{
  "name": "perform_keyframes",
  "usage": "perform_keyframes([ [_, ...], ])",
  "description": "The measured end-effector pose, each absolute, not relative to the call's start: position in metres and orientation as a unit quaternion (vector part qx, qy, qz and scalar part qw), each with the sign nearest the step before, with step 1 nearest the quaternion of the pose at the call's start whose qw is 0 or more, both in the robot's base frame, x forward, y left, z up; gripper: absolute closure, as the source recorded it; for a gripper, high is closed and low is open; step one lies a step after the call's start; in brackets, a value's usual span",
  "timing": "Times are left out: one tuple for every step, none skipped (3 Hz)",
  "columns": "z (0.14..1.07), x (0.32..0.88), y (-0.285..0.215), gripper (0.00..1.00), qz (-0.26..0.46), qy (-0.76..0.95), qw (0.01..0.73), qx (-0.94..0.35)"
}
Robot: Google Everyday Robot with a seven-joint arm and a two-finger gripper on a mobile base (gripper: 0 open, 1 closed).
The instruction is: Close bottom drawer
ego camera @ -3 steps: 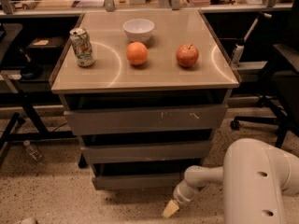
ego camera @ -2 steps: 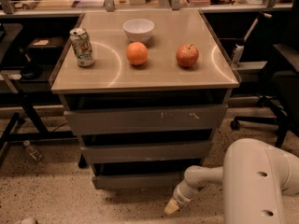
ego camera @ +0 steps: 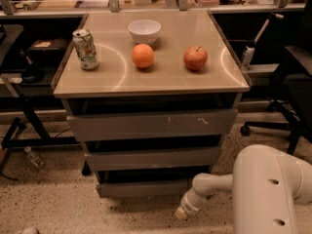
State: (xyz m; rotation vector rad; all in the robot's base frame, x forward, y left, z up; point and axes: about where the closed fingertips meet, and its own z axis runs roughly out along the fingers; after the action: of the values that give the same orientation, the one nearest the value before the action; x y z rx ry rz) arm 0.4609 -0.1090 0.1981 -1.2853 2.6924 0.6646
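Bottom drawer (ego camera: 144, 188) is lowest of three and looks part-open, with a dark gap above its front. Your pincer (ego camera: 184, 209) is low by its right corner, near the floor. I can't tell if it's apart or together, but it doesn't look to be touching the front. Risk: an off-centre push skews and jams the drawer, or the tip slips past the corner. A hard shove could rock the desk (ego camera: 161, 82) and roll the orange (ego camera: 143, 56). Drawer interior is in shadow, and the arm (ego camera: 268, 189) is cut off at the frame edge.
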Motion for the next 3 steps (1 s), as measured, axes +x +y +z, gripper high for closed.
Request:
perform_keyframes([
  [0.197, 0.487, -0.107, 1.0, 0.197, 0.88, 0.06, -0.428],
  [0.19, 0.515, -0.105, 1.0, 0.18, 0.878, 0.074, -0.437],
  [0.184, 0.539, -0.1, 1.0, 0.168, 0.875, 0.086, -0.446],
])
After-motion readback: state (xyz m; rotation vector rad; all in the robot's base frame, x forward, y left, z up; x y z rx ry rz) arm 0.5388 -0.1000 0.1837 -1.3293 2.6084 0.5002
